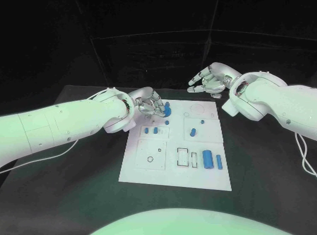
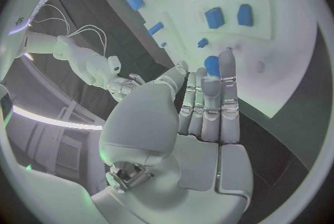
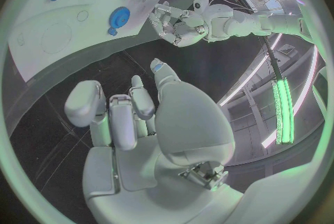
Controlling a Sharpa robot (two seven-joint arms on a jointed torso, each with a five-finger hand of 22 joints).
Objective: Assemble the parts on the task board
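Note:
The white task board (image 1: 174,172) lies in the middle of the black table. My left hand (image 1: 150,104) hovers at the board's far left corner, its fingers (image 2: 209,107) stretched out side by side and holding nothing. A round blue part (image 1: 167,108) stands on the board just beyond those fingertips, also seen from the wrist as the blue part (image 2: 211,62). My right hand (image 1: 211,78) hangs over the table past the board's far edge, fingers (image 3: 128,110) curled in on nothing. Two small blue parts (image 1: 150,130) lie side by side, one blue part (image 1: 193,131) is mid-board, and two long blue parts (image 1: 212,159) lie at the right.
Black-outlined slots (image 1: 151,158) and narrow slots (image 1: 184,156) mark the board's near half. Bare black table (image 1: 73,196) surrounds the board on all sides. A white cable (image 1: 310,166) trails from my right arm over the table's right side.

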